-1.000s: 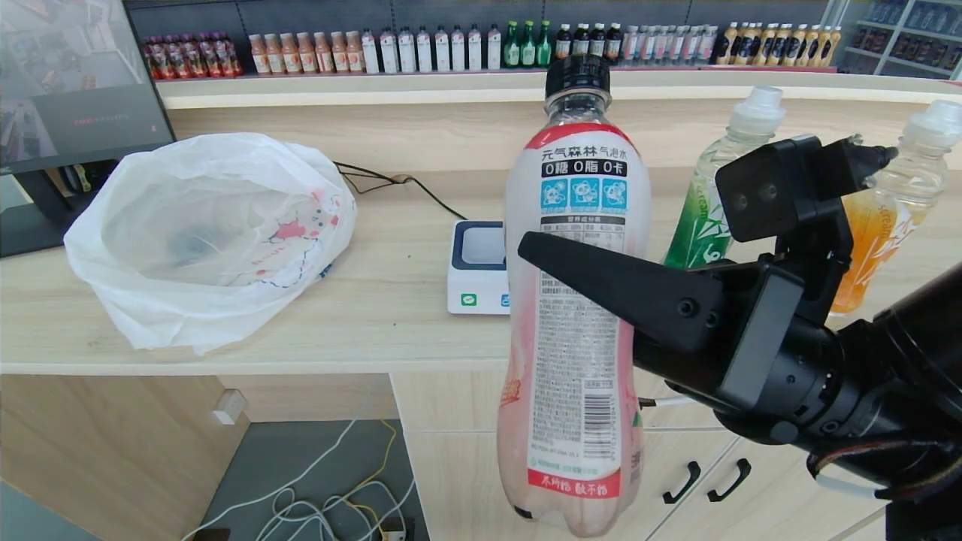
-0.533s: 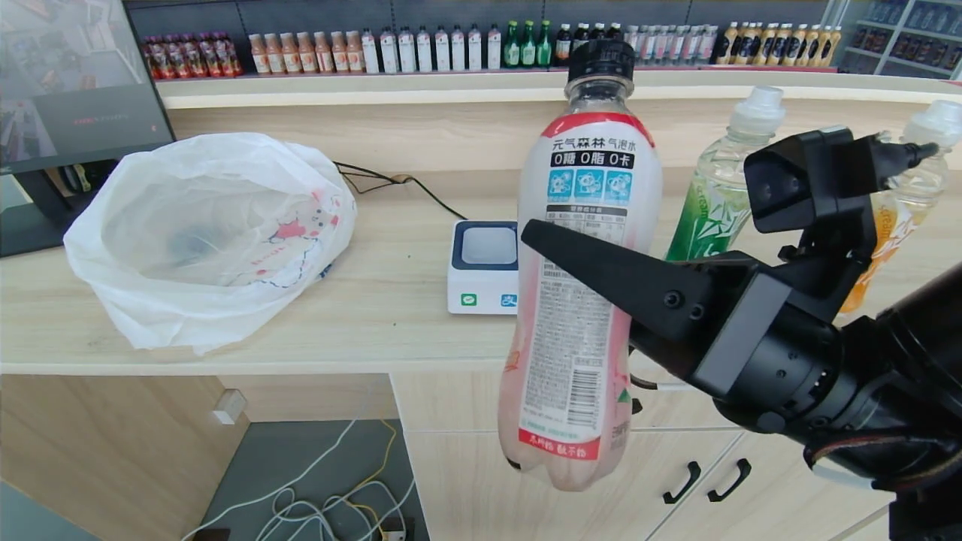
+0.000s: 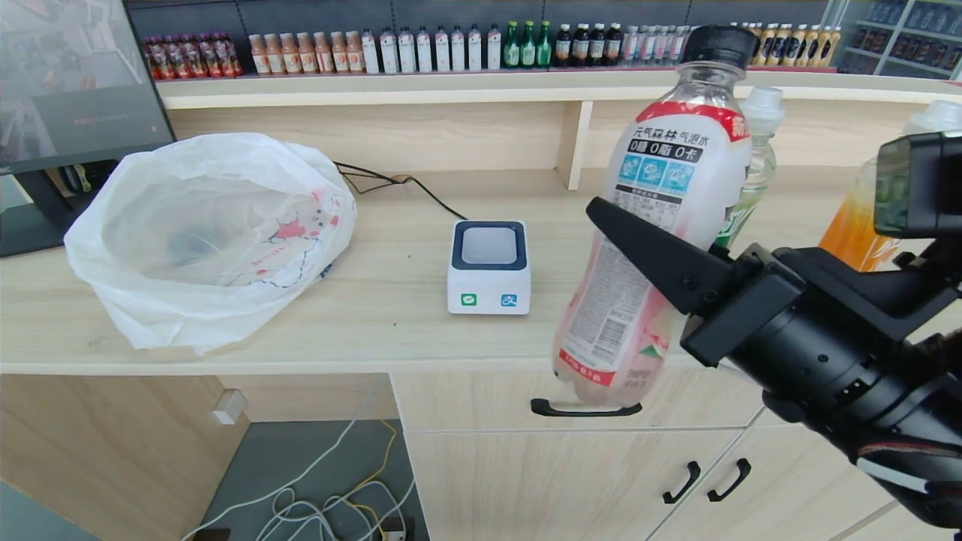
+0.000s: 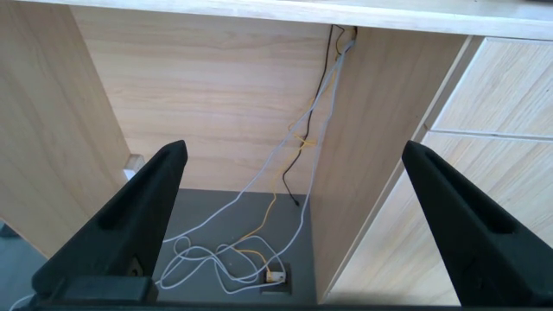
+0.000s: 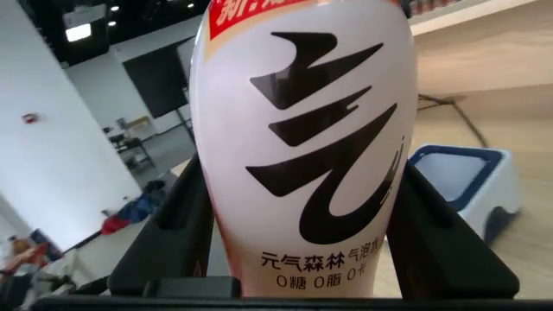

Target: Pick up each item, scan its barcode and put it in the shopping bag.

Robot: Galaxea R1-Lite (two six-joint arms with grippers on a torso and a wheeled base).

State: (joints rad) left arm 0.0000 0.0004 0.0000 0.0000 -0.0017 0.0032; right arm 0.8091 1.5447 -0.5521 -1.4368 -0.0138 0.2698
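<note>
My right gripper is shut on a pink-labelled drink bottle with a black cap, held tilted in the air over the counter's front edge, right of the scanner. The bottle's barcode side faces the head camera. In the right wrist view the bottle stands between the two black fingers, with the scanner behind it. The white shopping bag lies open at the counter's left. My left gripper is open below the counter, facing the cable recess.
A green-labelled bottle and an orange drink bottle stand on the counter behind my right arm. A monitor is at the far left. Shelves of bottles line the back. Cupboard doors with black handles are below the counter.
My right gripper has carried the bottle to the right, tilting its cap to the right. The scanner, partly hidden before, is now in full view.
</note>
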